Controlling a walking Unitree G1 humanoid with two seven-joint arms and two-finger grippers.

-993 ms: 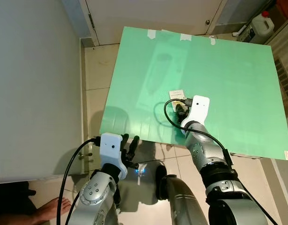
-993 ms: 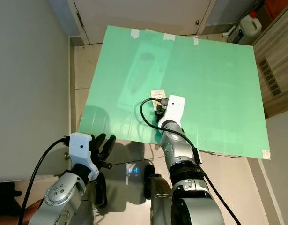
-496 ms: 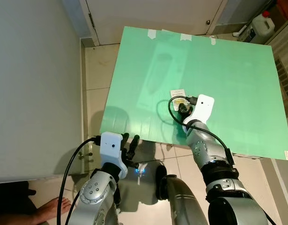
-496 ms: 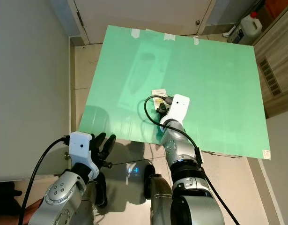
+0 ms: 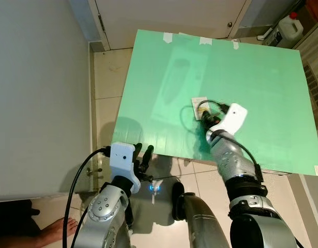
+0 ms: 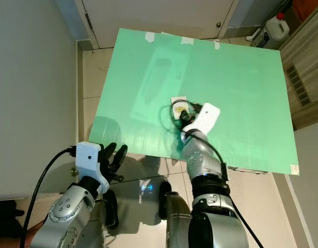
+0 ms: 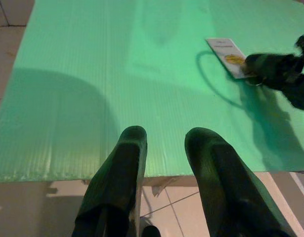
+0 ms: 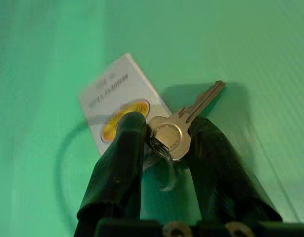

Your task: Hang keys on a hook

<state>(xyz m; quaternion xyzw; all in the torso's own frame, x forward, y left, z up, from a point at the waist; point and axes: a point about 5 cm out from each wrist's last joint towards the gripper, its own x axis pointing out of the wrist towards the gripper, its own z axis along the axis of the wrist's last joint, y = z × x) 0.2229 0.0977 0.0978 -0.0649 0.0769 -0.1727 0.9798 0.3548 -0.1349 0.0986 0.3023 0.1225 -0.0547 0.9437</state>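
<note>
A silver key [image 8: 177,132] on a ring, joined to a white tag [image 8: 117,106] with a yellow disc, lies on the green table top [image 5: 262,77]. My right gripper [image 5: 205,114] is low over the table and shut on the key's round head, one black finger [image 8: 123,148] on each side. The key blade points away from the wrist. The tag [image 5: 198,101] lies flat just beyond the fingers. My left gripper [image 5: 143,155] hangs open below the table's near edge, with nothing between its fingers [image 7: 123,163].
A grey wall panel [image 5: 40,93] stands close on the left, with a strip of tiled floor [image 5: 107,82] between it and the table. White doors [image 5: 169,15] and a white jug [image 5: 289,26] are behind the table. A person's bare foot [image 5: 55,230] shows at bottom left.
My right wrist has swung to the right and a little forward over the table, with the fingers staying at the key and tag. The left arm has barely moved.
</note>
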